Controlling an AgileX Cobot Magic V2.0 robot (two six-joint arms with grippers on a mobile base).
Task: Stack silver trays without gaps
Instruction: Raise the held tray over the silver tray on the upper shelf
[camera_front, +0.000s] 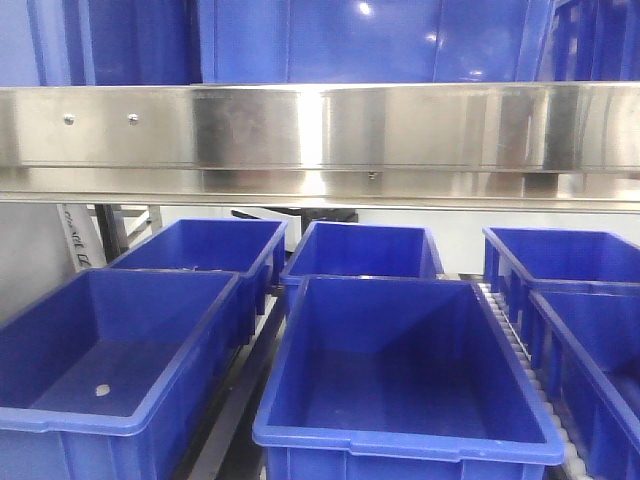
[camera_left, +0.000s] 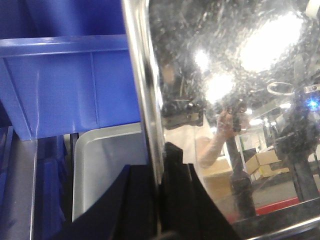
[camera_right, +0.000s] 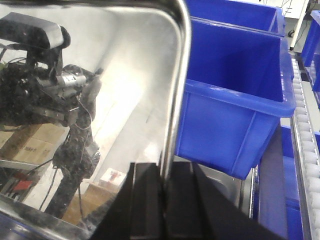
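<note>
Tray (camera_left: 225, 90), mirror-bright, rim pinched between closed left gripper (camera_left: 159, 175) fingers, a rim likewise pinched by right gripper (camera_right: 164, 172), second tray (camera_left: 102, 160) lying below, next to blue bin (camera_left: 65, 85), steel rail (camera_front: 320, 130) above bins.

Rows of blue plastic bins (camera_front: 380, 340) under a broad steel rail (camera_front: 320, 130), white roller track (camera_right: 306, 150) alongside

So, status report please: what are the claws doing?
Left gripper shut on silver tray rim. Right gripper likewise. Second tray lies below. Blue bins close alongside.
</note>
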